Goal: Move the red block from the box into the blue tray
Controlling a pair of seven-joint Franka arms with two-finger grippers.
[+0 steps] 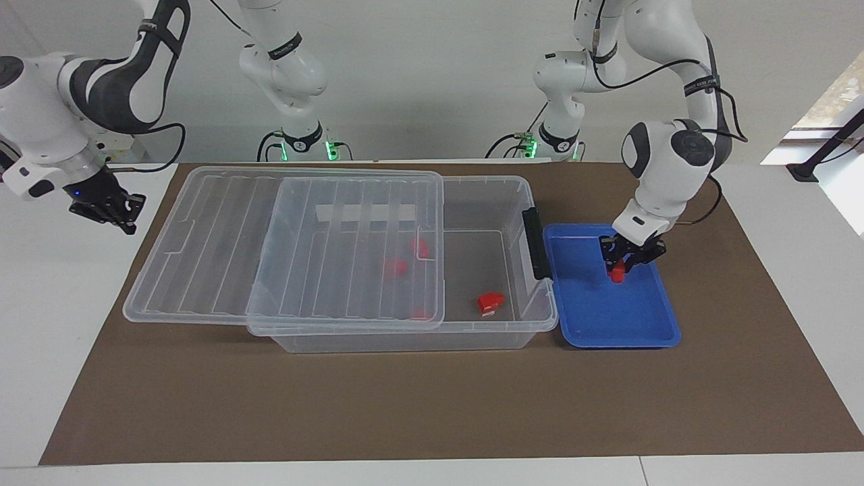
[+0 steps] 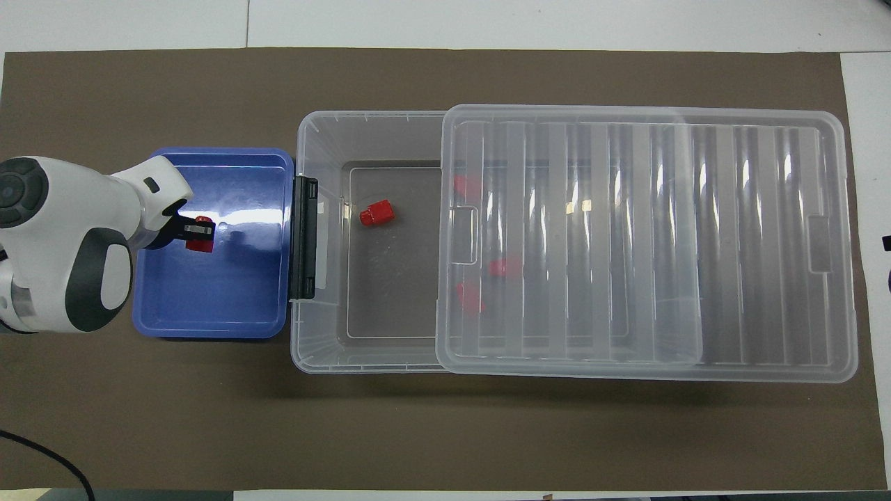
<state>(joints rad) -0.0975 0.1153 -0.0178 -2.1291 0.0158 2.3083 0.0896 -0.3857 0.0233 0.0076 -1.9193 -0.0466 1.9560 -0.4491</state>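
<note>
My left gripper (image 1: 619, 264) is shut on a red block (image 1: 617, 273) and holds it low over the blue tray (image 1: 607, 324), toward the tray's end nearer the robots. In the overhead view the gripper (image 2: 197, 235) and its block (image 2: 200, 243) show over the tray (image 2: 209, 306). The clear box (image 1: 540, 317) stands beside the tray. One red block (image 1: 489, 302) lies uncovered on the box floor (image 2: 376, 213). Three more red blocks (image 2: 506, 266) show dimly under the lid. My right gripper (image 1: 108, 206) is in motion off the mat at the right arm's end.
The ribbed clear lid (image 1: 337, 250) lies slid across the box toward the right arm's end and overhangs it. A black latch (image 1: 536, 243) on the box wall faces the tray. A brown mat (image 1: 405, 405) covers the table.
</note>
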